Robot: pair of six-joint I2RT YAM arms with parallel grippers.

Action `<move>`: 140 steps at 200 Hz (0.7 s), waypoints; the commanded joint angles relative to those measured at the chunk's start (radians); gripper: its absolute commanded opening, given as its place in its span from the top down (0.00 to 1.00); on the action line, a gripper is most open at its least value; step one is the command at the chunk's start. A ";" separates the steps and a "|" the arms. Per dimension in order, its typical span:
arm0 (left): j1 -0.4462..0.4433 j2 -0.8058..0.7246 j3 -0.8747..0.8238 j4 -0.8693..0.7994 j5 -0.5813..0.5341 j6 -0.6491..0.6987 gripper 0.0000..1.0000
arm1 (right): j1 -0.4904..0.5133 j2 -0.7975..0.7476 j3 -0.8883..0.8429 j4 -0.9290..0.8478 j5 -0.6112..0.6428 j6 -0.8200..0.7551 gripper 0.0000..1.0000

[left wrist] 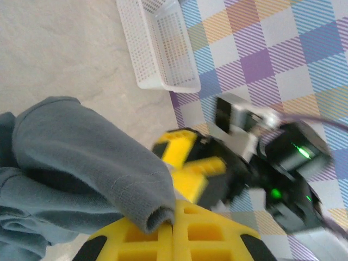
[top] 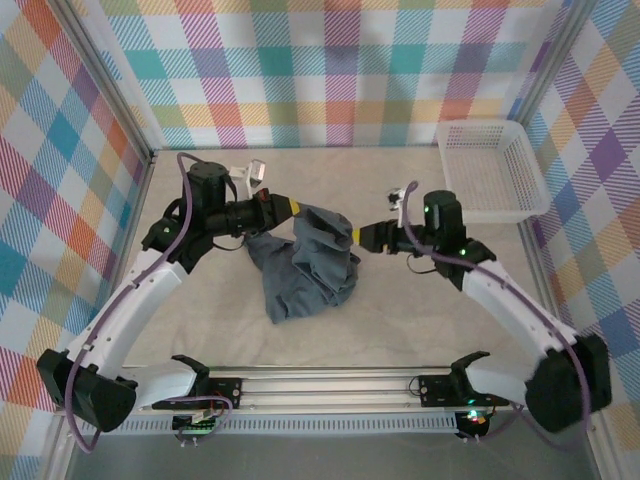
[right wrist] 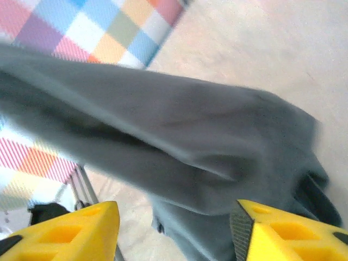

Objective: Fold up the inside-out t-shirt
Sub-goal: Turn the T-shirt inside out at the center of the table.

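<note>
Mid-table, on the beige padded table (top: 200, 310), I've got the slate blue-grey soft cloth t-shirt (top: 305, 265) bunched in a heap, its top edge lifted off the surface betw. both arms. L gripper (top: 290, 212) is clamped tight on a hemmed fold of it; the L wrist cam shows the yellow fingers (left wrist: 136, 242) pressed together. R gripper (top: 358, 237) sits just beside the shirt's right edge, jaws spread wide, nothing pinched. White mesh plastic basket (top: 480, 125) is in the far-right corner, well apart.
</note>
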 commanded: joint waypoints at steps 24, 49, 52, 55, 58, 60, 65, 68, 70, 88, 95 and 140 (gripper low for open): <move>-0.025 0.045 0.061 0.006 0.066 0.034 1.00 | 0.203 0.043 0.064 0.126 0.472 -0.401 0.33; -0.039 0.059 0.102 -0.029 0.070 0.072 1.00 | 0.204 0.188 0.175 0.076 0.368 -0.511 0.35; -0.039 0.059 0.105 -0.027 0.070 0.072 1.00 | 0.204 0.207 0.194 0.054 0.345 -0.519 0.36; -0.040 0.060 0.108 -0.025 0.072 0.073 1.00 | 0.203 0.224 0.214 0.034 0.328 -0.521 0.37; -0.040 0.061 0.112 -0.026 0.073 0.074 1.00 | 0.204 0.243 0.232 0.016 0.314 -0.517 0.39; -0.039 0.062 0.115 -0.026 0.072 0.077 1.00 | 0.204 0.254 0.241 0.005 0.308 -0.511 0.41; -0.040 0.065 0.125 -0.031 0.070 0.088 1.00 | 0.203 0.277 0.265 -0.017 0.290 -0.495 0.47; -0.040 0.067 0.132 -0.035 0.067 0.096 1.00 | 0.203 0.286 0.275 -0.027 0.280 -0.486 0.52; -0.040 0.068 0.137 -0.039 0.064 0.102 1.00 | 0.203 0.292 0.282 -0.034 0.271 -0.482 0.55; -0.024 0.094 0.184 -0.118 0.002 0.208 1.00 | 0.200 0.293 0.310 -0.061 0.173 -0.395 0.89; -0.009 0.115 0.205 -0.178 -0.043 0.270 1.00 | 0.195 0.269 0.308 -0.046 0.094 -0.346 0.98; 0.098 0.264 0.191 -0.291 -0.147 0.485 1.00 | 0.120 0.114 0.203 0.270 -0.388 0.104 1.00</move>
